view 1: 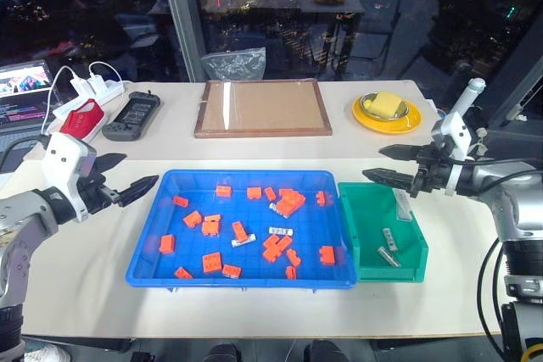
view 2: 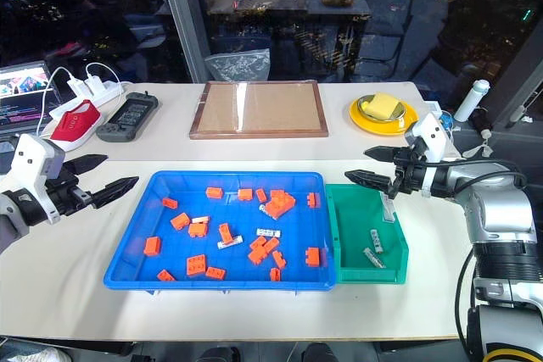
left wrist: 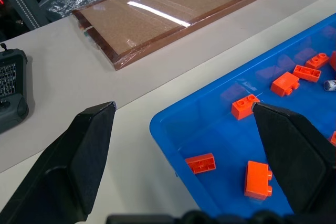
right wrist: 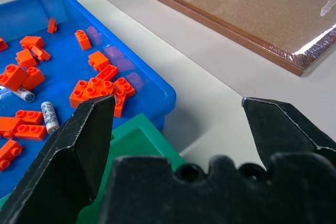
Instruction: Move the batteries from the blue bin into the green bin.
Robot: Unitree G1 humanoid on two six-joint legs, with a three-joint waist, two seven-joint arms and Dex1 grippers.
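Green bin (two batteries inside) right of blue bin.

Bright overhead light washed the pale table, glared off the plastic-wrapped brown wooden framed board; dark windows behind held reflections.

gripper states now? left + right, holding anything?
Left gripper: open, empty, beside the blue bin.
Right gripper: open, empty, above the green bin.
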